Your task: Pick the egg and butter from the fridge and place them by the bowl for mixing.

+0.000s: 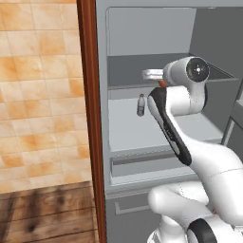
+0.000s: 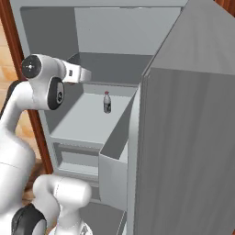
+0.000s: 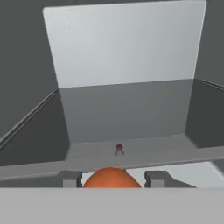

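The fridge [image 1: 152, 28] stands open in front of me, with its door [image 2: 183, 137] swung out to the right. My gripper [image 3: 113, 178] reaches in at the level of the upper shelf [image 1: 128, 71] and is shut on the egg [image 3: 111, 177], an orange-brown round thing between the two fingertips. A sliver of the egg [image 1: 163, 83] peeks out under the hand in the left base view. The hand's grey body [image 2: 80, 73] points into the fridge. The butter and the bowl are out of view.
A small clear bottle [image 1: 141, 105] with a red-and-white cap stands on the lower shelf [image 2: 87, 119], below and beyond the hand. A drawer [image 1: 142, 161] sits under that shelf. A door bin [image 2: 112, 165] juts out at the right. A brown wooden panel [image 1: 90, 118] borders the fridge on the left.
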